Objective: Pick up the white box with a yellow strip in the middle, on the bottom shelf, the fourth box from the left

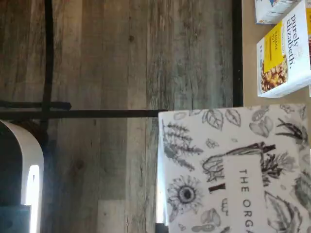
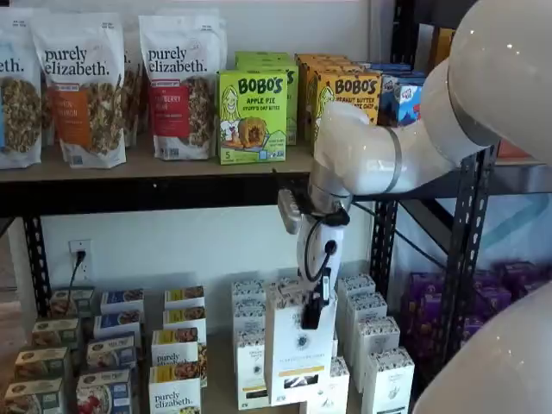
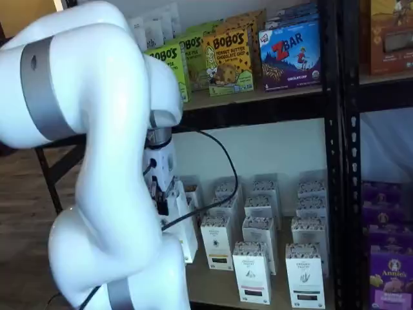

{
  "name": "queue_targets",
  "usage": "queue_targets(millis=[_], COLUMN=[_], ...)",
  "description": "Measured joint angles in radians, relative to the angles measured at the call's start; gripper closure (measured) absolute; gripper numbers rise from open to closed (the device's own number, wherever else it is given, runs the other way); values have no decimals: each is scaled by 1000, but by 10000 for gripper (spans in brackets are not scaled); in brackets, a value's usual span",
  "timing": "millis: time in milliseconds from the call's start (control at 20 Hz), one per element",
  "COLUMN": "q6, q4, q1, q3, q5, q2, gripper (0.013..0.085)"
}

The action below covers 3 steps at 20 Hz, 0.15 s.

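The white box (image 2: 297,349) with a speckled grey top and a thin yellow band low on its front hangs from my gripper (image 2: 313,312), out in front of the bottom shelf (image 2: 220,384). The black fingers are closed on its upper part. In a shelf view the same box (image 3: 185,227) shows beside the gripper (image 3: 164,201), mostly behind the arm. The wrist view shows its leaf-patterned face (image 1: 233,170) close up, over the wooden floor. Several alike white boxes (image 3: 253,271) still stand on the shelf (image 3: 213,287).
Short "purely elizabeth" boxes (image 2: 177,379) fill the shelf's left part; one shows in the wrist view (image 1: 284,53). Black rack posts (image 3: 341,161) and the upper board (image 2: 155,168) with granola bags and Bobo's boxes frame the bay. Purple boxes (image 3: 390,271) stand at the right.
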Motion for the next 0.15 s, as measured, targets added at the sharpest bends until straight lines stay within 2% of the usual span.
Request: queue_targets(millis=[150], q6=[7], q4=[-9], q1=[0], q3=[-11], q5=[25], q2=[-8], gripper=[450])
